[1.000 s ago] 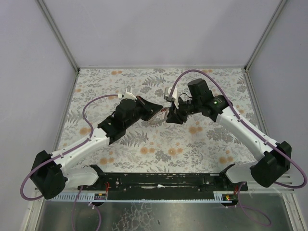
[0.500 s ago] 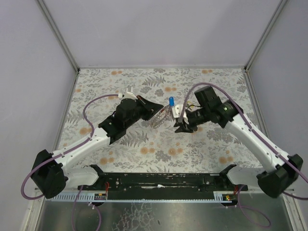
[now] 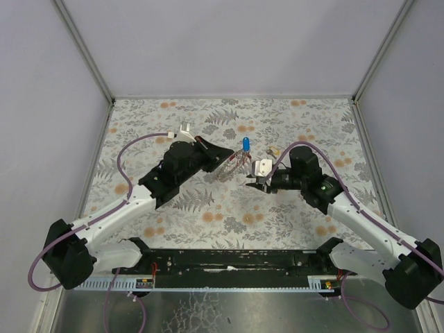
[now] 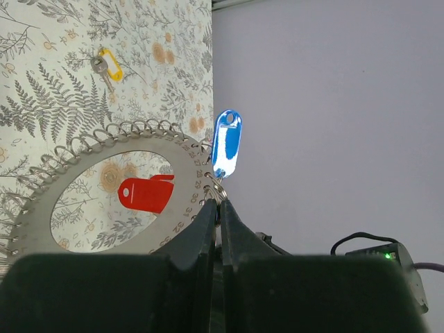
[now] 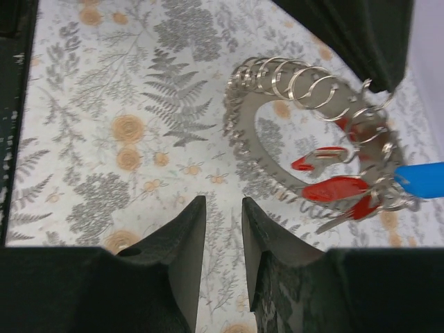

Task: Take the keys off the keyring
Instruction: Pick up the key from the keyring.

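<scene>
The keyring (image 4: 186,182), a flat grey ring edged with wire loops, is held off the table by my left gripper (image 4: 217,202), which is shut on its rim. A blue-tagged key (image 4: 227,143) stands up from the ring beside the grip, and a red-tagged key (image 4: 144,193) hangs across the hole. From above, the keyring (image 3: 232,166) sits between the left gripper (image 3: 225,155) and the right gripper (image 3: 252,179). My right gripper (image 5: 223,201) is open and empty, a little short of the keyring (image 5: 241,132) and its red tags (image 5: 334,187).
A yellow-tagged key (image 4: 107,64) lies loose on the floral tablecloth (image 3: 208,215) beyond the ring, also visible from above as the yellow key (image 3: 272,149). White walls close in the back and sides of the table.
The right arm has drawn back from the keyring toward the near right and lowered. The blue tag now shows standing above the ring. The left gripper has kept its hold.
</scene>
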